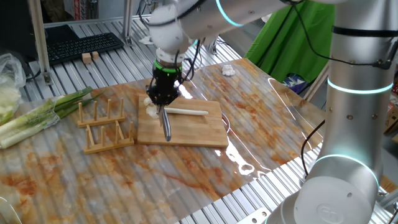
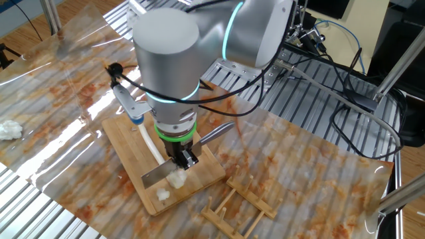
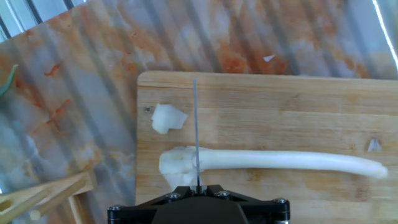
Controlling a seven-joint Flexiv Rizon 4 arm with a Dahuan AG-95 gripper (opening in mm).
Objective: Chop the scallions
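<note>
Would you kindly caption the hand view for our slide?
Knife blade poised across a white scallion on a wooden board, one cut piece beside.

Bright, even overhead light in all views. Glare patches on the glossy sheet covering the worktop (image 1: 261, 155), strongest near its front edge in one fixed view and at left in the other. Shadows soft and short. Hand view slightly soft, cutting board (image 3: 298, 118) sharpest; fixed views clear.
</note>
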